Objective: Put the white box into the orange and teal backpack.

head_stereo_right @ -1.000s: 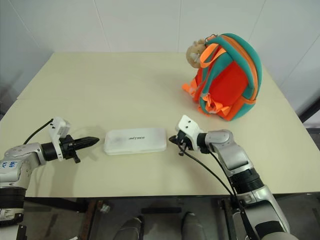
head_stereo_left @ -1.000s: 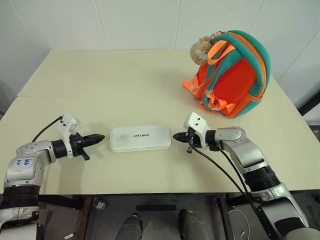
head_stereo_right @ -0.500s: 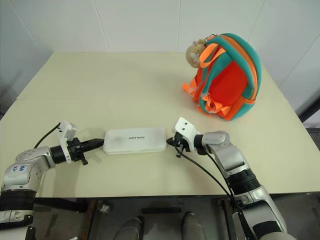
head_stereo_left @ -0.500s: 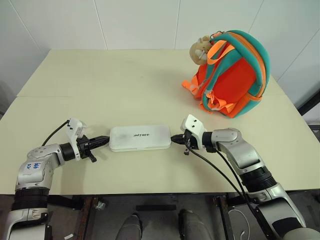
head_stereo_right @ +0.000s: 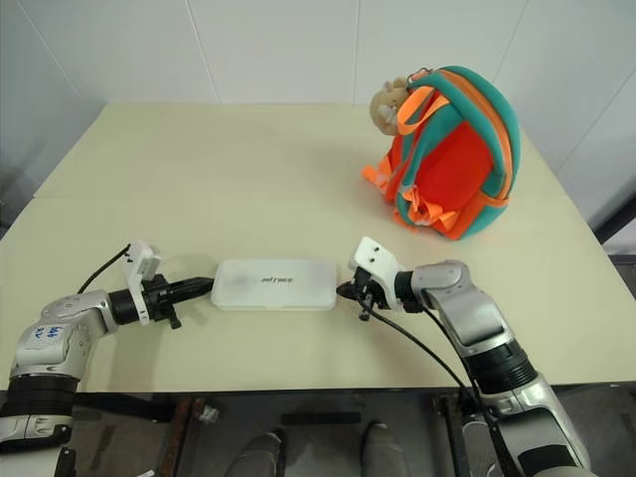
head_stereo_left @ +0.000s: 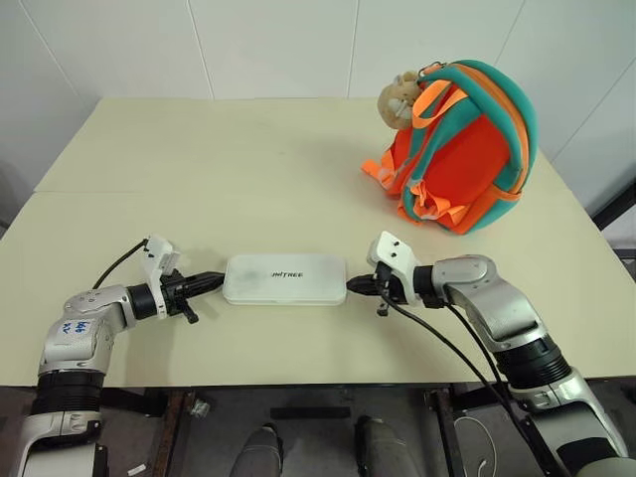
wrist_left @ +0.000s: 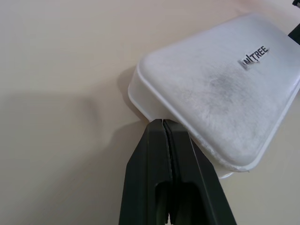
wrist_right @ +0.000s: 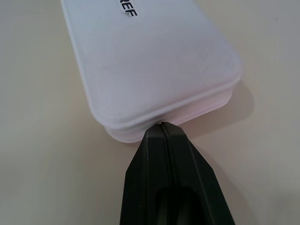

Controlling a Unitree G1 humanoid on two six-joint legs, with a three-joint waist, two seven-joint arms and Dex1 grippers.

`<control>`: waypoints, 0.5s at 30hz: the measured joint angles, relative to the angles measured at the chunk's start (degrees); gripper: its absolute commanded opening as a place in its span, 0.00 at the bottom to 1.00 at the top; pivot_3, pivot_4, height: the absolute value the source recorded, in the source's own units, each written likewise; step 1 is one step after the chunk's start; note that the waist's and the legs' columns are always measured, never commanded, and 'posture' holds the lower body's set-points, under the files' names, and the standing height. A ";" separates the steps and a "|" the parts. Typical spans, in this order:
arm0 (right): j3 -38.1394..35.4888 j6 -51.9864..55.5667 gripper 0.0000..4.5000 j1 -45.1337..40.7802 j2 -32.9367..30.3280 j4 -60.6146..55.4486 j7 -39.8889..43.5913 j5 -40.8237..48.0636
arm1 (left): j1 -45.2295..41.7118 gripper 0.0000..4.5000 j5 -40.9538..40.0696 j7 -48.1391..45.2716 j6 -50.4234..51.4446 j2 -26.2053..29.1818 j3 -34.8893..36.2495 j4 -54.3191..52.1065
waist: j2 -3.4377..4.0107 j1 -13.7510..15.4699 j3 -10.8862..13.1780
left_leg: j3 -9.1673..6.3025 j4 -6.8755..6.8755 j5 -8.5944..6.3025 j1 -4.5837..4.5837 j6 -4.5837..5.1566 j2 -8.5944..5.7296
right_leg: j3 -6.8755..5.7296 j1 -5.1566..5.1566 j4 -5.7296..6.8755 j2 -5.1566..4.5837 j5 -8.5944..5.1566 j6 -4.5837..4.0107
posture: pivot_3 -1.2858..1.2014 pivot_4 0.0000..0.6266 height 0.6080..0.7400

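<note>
The left gripper (head_stereo_left: 211, 281) has its two black fingers pressed fully together, holding nothing, with the closed tip touching the left short end of the white box (head_stereo_left: 285, 280). In the left wrist view the tip (wrist_left: 162, 123) meets the seam of the case near one rounded corner. The right gripper (head_stereo_left: 355, 285) is likewise fully closed and empty, its tip against the opposite short end of the box; the right wrist view shows that point (wrist_right: 161, 125) at the lip of the case, though whether it presses in or merely rests there is hard to tell. So the box is pinched end to end between the two closed tips. Both grippers point inward toward each other and slightly downward, low over the table (head_stereo_left: 219, 179). Behind them the forearms run outward to the near table edge, the left arm bent at the elbow on the left, the right arm angling back on the right with a black cable hanging beneath it. The box lies flat near the front edge, lettering up. The orange and teal backpack (head_stereo_left: 467, 149) stands upright at the far right, well apart from the box, with a tan plush toy (head_stereo_left: 399, 99) at its top.
</note>
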 measured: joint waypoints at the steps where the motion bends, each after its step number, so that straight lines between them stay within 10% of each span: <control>1: 0.00 0.26 0.00 0.13 -0.37 -0.27 0.24 0.03 | -0.02 0.01 0.02 -0.23 0.02 0.04 -0.30 -0.10 | 0.00 -0.01 0.00 | 0.00 0.00 0.00 0.00 0.00 0.00 | 0.00 0.00 0.00 0.00 0.00 0.00 | 0.52 0.24 1.00; 15: -2.86 5.70 0.00 6.59 -10.23 -8.97 3.15 3.04 | 0.93 0.01 0.08 -4.21 5.33 1.53 -6.42 -9.51 | 0.00 0.13 0.00 | 0.01 0.00 -0.03 -0.05 -0.02 0.00 | 0.00 0.01 -0.12 -0.02 -0.04 -0.07 | 0.52 0.24 1.00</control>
